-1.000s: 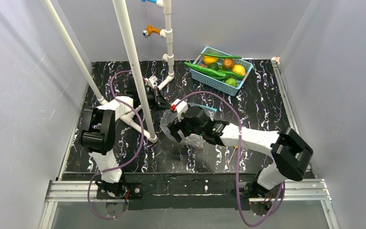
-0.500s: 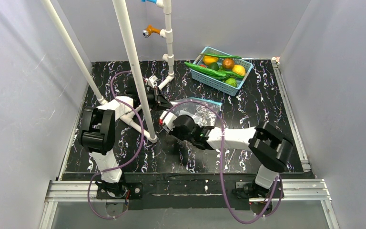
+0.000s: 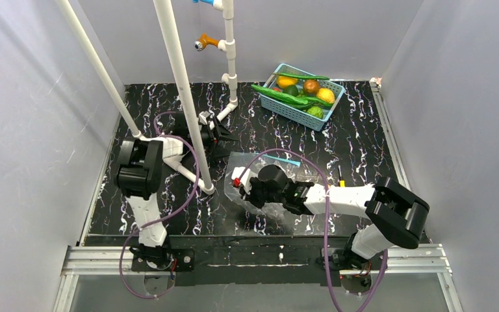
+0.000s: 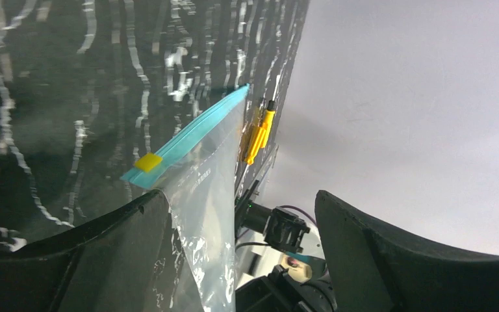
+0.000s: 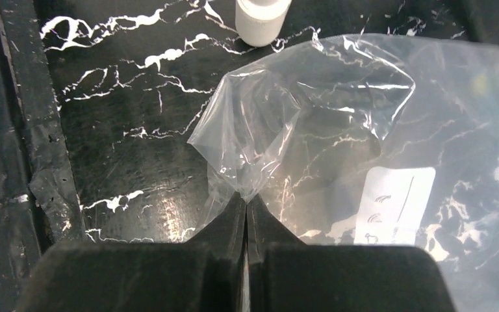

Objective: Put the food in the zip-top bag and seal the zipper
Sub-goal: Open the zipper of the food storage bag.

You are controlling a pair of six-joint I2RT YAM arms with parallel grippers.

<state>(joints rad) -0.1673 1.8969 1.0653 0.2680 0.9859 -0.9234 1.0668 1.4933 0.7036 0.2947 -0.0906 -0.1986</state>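
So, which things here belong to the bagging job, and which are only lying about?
For the job: zip-top bag, zipper, toy fruits and vegetables.
Lying about: light-blue basket (it only holds the food), screwdriver, white pipe frame.

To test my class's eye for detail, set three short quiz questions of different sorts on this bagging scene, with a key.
1. True or false: the food lies inside the zip-top bag.
2. Which gripper pinches the bag? A) left B) right C) both
3. Fill in: the zipper is coloured ____.
Key: 1 false, it lies in the basket. 2 B; the right gripper is shut on it, the left gripper open. 3 teal-blue.
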